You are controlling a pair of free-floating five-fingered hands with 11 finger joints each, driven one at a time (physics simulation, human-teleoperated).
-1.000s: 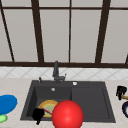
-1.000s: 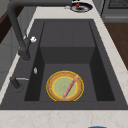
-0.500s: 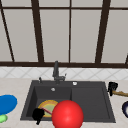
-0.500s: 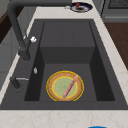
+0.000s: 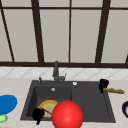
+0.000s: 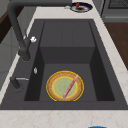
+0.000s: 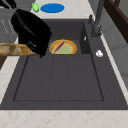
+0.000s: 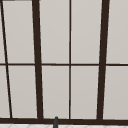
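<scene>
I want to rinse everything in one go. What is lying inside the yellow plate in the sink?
A thin pink stick lies slanted across the yellow plate; from the front, a red ball covers part of it.

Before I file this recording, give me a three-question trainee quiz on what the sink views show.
1. True or false: the right hand is curled round a wooden brown stick.
2. What lies across the round yellow plate in the dark sink basin?
A. a thin pink stick
B. a fork
C. a sponge
3. Which flat thing lies on the counter left of the sink, in the front view?

Key: 1 true; 2 A; 3 a blue oval dish. The left hand sits near the plate.
</scene>
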